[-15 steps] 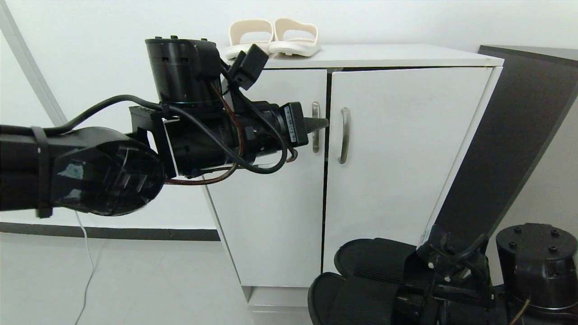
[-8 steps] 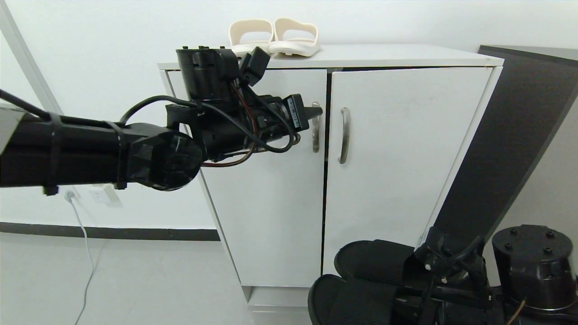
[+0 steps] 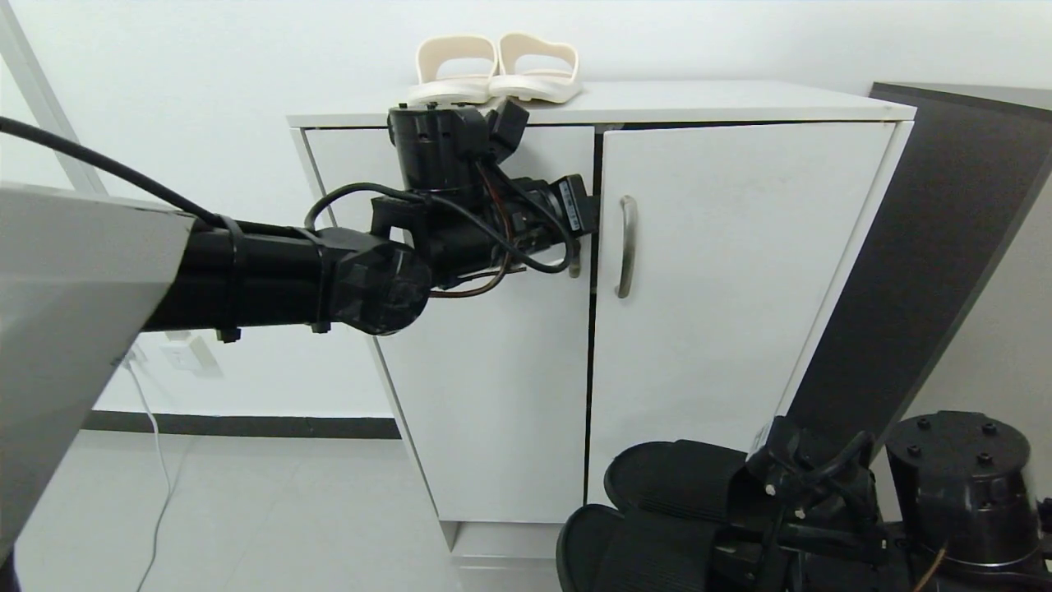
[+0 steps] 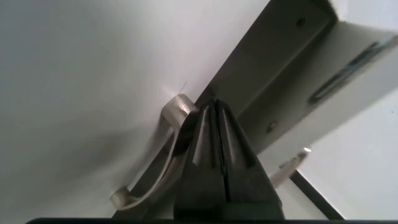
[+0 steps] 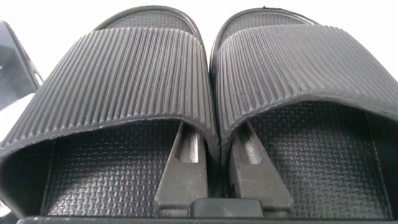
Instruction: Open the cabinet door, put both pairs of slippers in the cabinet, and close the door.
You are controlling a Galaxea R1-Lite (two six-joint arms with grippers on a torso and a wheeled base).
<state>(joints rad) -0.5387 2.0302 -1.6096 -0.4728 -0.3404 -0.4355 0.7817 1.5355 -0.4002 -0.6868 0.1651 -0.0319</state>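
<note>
A white two-door cabinet (image 3: 493, 395) stands ahead with both doors about closed. My left gripper (image 3: 585, 220) is just past the left door's metal handle (image 4: 177, 111), near its upper end. Its fingers (image 4: 205, 143) are pressed together, their tips at the dark gap between the doors. A cream pair of slippers (image 3: 497, 70) lies on the cabinet top. Low at the right, my right gripper (image 5: 217, 171) is shut on a black pair of slippers (image 3: 657, 501), one finger under each ribbed strap (image 5: 124, 81), pinching the two inner walls together.
The right door has its own handle (image 3: 626, 247). A dark panel (image 3: 929, 247) leans along the cabinet's right side. A wall socket with a hanging cable (image 3: 177, 353) is at the left above bare tiled floor (image 3: 271, 510).
My left arm has stretched forward and to the right, bringing its shut gripper past the left door handle to the gap between the doors. The right gripper with the black slippers has barely shifted.
</note>
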